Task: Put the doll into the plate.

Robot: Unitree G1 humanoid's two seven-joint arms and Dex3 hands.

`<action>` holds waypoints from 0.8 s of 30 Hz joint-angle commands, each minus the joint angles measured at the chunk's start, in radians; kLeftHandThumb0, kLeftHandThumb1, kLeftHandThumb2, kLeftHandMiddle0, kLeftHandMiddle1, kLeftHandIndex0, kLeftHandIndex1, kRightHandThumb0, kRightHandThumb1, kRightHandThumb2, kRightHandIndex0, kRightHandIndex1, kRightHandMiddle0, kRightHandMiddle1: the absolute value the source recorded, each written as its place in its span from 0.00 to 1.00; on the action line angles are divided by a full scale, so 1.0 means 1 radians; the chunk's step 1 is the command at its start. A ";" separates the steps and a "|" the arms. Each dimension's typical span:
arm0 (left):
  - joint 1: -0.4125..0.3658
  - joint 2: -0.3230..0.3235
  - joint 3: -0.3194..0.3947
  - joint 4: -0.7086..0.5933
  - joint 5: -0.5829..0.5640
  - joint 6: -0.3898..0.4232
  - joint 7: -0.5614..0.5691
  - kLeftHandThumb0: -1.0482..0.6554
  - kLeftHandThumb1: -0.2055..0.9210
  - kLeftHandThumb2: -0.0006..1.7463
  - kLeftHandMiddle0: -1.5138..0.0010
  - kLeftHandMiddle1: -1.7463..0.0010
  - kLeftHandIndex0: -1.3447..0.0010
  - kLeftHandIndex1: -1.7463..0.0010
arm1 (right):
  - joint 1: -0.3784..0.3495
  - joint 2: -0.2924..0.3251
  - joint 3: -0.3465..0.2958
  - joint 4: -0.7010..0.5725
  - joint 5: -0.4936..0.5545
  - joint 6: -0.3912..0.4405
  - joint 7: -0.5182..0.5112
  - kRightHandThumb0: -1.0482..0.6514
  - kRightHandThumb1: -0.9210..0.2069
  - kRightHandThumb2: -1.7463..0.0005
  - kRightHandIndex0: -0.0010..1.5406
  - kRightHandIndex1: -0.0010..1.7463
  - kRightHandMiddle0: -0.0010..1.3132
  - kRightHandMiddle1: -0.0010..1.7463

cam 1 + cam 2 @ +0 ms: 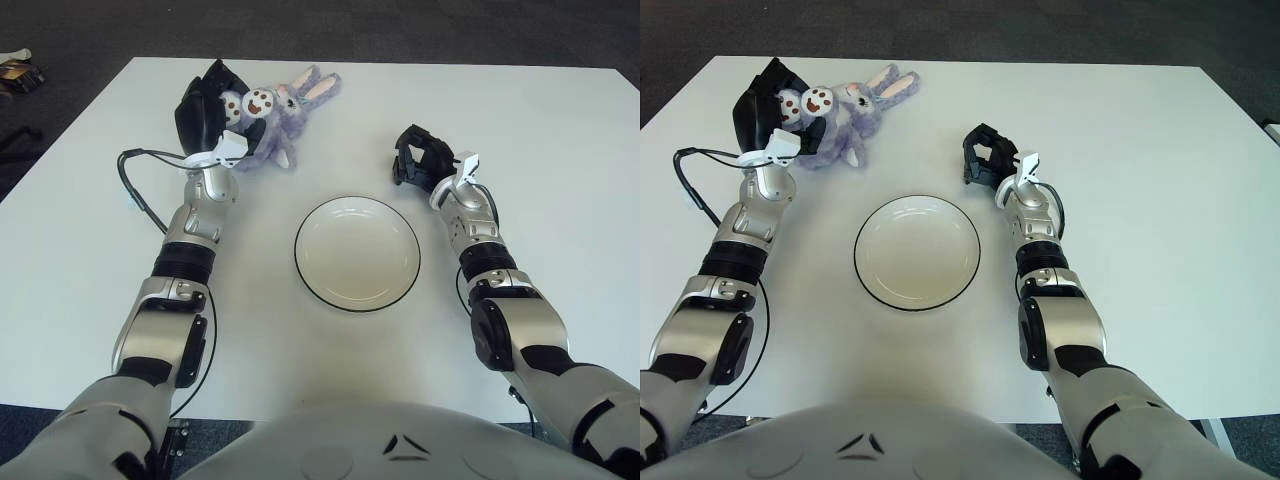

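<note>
A purple plush rabbit doll with long pink-lined ears lies at the far left of the white table. My left hand is at the doll's lower end. Its black fingers are closed around the doll's spotted white feet. The white plate with a dark rim sits empty in the middle of the table, nearer to me and to the right of the doll. My right hand shows to the upper right of the plate, fingers loosely bent, holding nothing.
A black cable loops on the table beside my left forearm. The table's far edge runs just behind the doll, with dark floor beyond. A small object lies on the floor at the far left.
</note>
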 commanded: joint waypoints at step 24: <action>0.108 -0.049 0.016 -0.198 -0.106 0.030 -0.098 0.96 0.23 0.93 0.45 0.00 0.17 0.00 | 0.035 -0.002 0.006 -0.005 -0.001 0.030 -0.001 0.36 0.41 0.35 0.66 1.00 0.38 1.00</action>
